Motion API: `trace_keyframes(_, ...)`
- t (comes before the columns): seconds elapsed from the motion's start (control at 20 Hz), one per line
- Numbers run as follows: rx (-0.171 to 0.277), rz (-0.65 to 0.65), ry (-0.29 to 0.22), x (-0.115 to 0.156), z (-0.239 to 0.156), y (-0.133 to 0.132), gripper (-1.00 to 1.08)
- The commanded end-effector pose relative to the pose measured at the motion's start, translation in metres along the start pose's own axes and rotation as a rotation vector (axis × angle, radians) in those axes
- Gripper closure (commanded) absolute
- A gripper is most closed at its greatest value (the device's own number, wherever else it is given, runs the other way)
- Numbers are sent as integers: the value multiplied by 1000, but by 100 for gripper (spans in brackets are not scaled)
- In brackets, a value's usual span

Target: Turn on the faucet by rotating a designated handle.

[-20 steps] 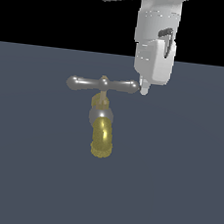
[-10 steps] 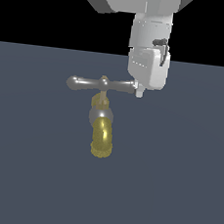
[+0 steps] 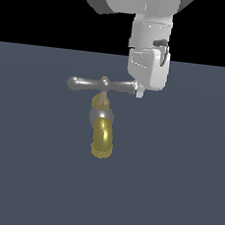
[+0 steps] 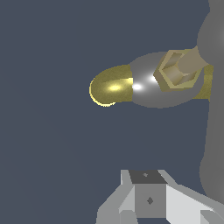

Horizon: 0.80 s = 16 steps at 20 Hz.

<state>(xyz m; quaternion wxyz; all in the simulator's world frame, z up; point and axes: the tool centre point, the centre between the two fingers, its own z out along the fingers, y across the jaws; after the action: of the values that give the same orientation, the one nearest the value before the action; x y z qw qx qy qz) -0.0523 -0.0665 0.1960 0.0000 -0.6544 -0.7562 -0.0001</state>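
The gripper (image 3: 140,92) is meeting the handle (image 3: 88,84) end; jaw state is indeterminate. The wrist view is exposing the faucet (image 4: 131,85) collar.

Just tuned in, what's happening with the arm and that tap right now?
The gripper is down at the end of the handle on the exterior view's right, right against it, though actual contact is hard to confirm. Whether the jaws are open or shut cannot be told from either view. The handle lies level across the faucet, whose brass spout curves toward the camera. No water shows in the render, so the turn does not look done.
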Motion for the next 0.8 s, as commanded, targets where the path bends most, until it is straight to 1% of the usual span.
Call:
trace_keyframes(0.0,0,0,0,0,0,0,108)
trace_keyframes(0.05,0,0,0,0,0,0,108)
trace_keyframes(0.75,0,0,0,-6,0,41,108)
